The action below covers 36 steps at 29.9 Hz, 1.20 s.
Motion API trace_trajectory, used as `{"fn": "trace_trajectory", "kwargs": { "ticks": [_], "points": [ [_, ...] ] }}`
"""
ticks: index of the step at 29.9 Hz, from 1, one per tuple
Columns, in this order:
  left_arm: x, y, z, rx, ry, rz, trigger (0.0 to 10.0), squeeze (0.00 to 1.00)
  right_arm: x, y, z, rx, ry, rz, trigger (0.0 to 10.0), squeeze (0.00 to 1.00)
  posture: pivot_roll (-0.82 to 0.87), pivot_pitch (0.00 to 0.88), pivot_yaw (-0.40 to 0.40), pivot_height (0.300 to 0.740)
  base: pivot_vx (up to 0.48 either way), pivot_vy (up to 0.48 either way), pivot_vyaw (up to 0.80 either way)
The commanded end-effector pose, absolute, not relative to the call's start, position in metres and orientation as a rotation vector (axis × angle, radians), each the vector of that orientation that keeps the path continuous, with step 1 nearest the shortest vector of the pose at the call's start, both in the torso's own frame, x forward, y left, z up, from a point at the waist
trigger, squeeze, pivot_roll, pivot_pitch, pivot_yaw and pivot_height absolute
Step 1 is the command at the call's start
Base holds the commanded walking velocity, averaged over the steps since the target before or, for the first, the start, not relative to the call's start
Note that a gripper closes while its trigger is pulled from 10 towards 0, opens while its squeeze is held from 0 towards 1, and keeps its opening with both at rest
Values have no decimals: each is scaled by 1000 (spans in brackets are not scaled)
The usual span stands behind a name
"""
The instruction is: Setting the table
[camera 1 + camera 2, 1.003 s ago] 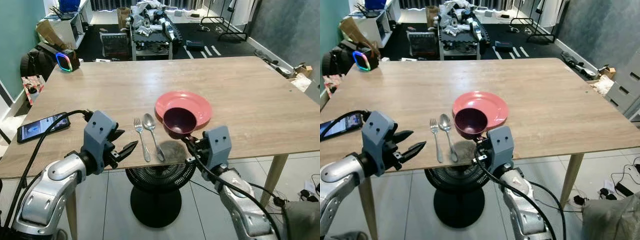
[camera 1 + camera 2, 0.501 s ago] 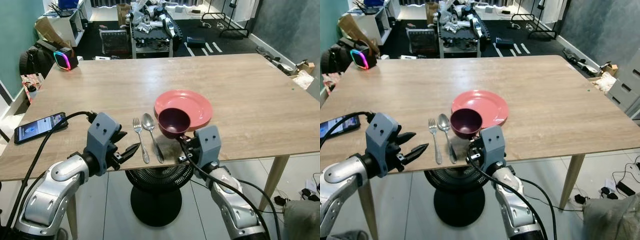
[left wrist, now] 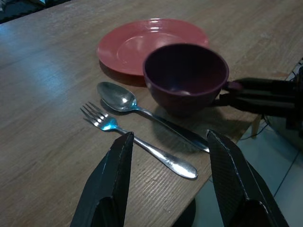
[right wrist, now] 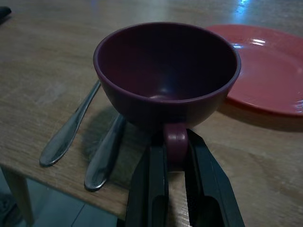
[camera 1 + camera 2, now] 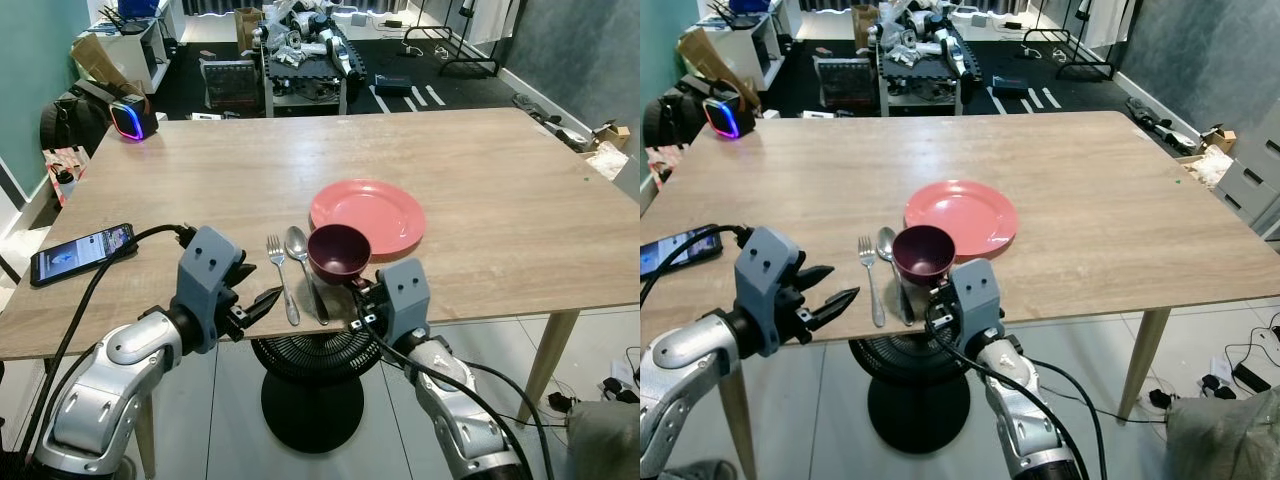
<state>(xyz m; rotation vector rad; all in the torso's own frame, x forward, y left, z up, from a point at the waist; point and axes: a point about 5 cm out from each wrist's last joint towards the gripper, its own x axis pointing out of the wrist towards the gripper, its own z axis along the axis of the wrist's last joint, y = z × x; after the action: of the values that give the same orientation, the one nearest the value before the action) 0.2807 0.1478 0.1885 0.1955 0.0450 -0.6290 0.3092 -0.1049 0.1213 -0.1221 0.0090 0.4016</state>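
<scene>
Right gripper (image 4: pixel 174 158) clamped on the handle of a dark maroon cup (image 4: pixel 166 75), fingers (image 4: pixel 154 184) pressed to either side of the handle. Cup held upright, mouth facing up, handle pointing back toward the robot, raised just above the spoon's (image 5: pixel 303 265) handle near the front edge of the wooden table (image 5: pixel 220 170). Spoon and fork (image 5: pixel 281 275) lay side by side, long axes running away from the robot, bowl and tines pointing to the far side. Red plate (image 5: pixel 375 210) sat just beyond and to the right of the cup. Left gripper (image 3: pixel 170 175) hovered over the table edge with fingers spread apart, holding nothing, aimed at the cutlery. Phone (image 5: pixel 82 252) lay at the left edge
</scene>
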Motion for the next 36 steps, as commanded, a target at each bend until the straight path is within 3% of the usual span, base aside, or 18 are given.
{"fn": "trace_trajectory", "kwargs": {
  "ticks": [1, 36],
  "points": [
    [279, 147, 185, 205, 63, -629, 10000, 0, 311, -104, 122, -141, -7, 401, 10000, 0, 62, 46, 65, 740, 0, 0, 0],
    [279, 147, 185, 201, 63, -608, 10000, 0, 321, -113, 120, -162, -29, 340, 10000, 0, 66, 51, 62, 740, 0, 0, 0]
  ]
}}
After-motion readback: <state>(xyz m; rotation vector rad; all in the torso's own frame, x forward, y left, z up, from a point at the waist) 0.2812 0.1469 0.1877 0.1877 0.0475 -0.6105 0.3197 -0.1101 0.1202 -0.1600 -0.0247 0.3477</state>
